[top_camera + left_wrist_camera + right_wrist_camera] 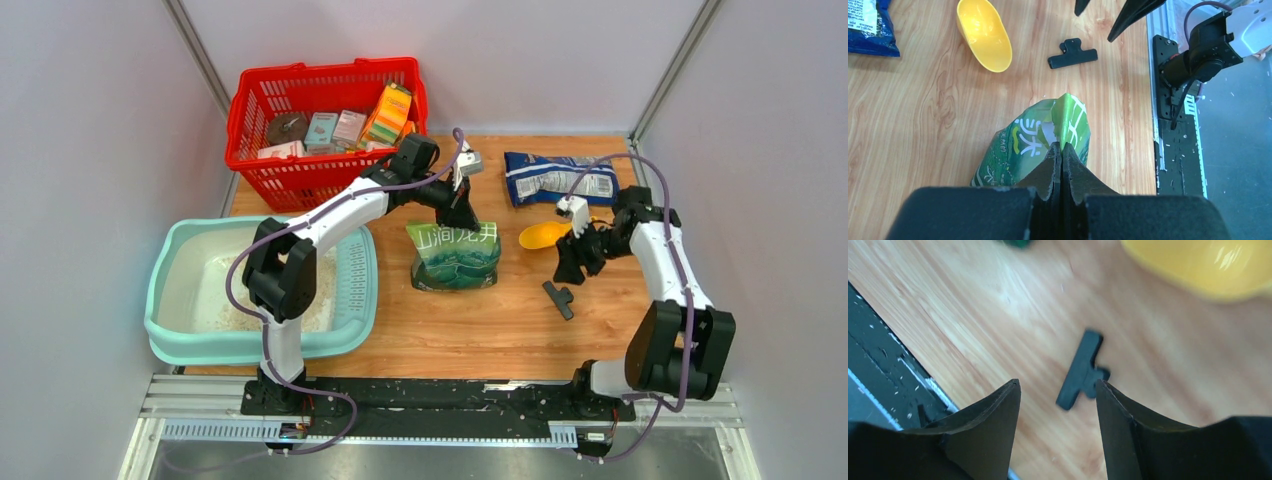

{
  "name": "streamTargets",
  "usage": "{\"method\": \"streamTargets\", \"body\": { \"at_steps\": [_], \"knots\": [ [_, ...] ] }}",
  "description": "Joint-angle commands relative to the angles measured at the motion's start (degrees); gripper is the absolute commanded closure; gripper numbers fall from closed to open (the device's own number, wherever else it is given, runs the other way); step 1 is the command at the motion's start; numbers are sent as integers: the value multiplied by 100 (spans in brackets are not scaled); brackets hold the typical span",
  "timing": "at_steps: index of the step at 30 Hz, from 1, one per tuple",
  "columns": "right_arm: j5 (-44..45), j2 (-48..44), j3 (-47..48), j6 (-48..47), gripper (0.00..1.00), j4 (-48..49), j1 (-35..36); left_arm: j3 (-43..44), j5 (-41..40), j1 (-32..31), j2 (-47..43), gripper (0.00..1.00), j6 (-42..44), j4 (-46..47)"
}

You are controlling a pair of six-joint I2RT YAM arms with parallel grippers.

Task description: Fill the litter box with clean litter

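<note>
The pale teal litter box (160, 300) sits at the left of the table with a thin layer of pale litter grains (240, 315) inside it. The green printed bag (455, 258) stands upright at mid-table. My left gripper (462, 215) is shut on the bag's top edge (1068, 120). My right gripper (572, 268) is open and empty, hovering just above the black bag clip (559, 298), which also shows in the right wrist view (1080, 371). A yellow scoop (545, 235) lies beside the right gripper and shows in the left wrist view (984, 34).
A red mesh basket (250, 150) with several boxes stands at the back left. A blue snack bag (560, 178) lies at the back right. White walls close in on both sides.
</note>
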Motion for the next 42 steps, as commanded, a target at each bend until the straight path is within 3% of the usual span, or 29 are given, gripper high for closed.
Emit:
{"method": "streamTargets", "body": {
  "at_steps": [1,7,11,26,37,40,42],
  "knots": [
    [1052,334,-402,507,40,-99,-460,213,6,-42,38,100,-109,92],
    [1114,1229,-395,930,55,165,-584,169,6,-33,29,100,-127,66],
    [1184,1652,-271,1211,60,473,-584,125,-11,-42,-6,100,-92,31],
    [991,2356,37,1054,67,140,-584,37,-55,-42,-68,100,-30,-30],
    [876,2224,-279,1115,65,-90,-584,99,-161,-42,-85,100,110,-197],
    [876,2251,-315,1106,71,-11,-584,99,-170,-42,-103,100,172,-276],
    [894,2260,-315,1124,84,25,-584,99,-161,-42,-85,100,225,-355]
  ]
}}
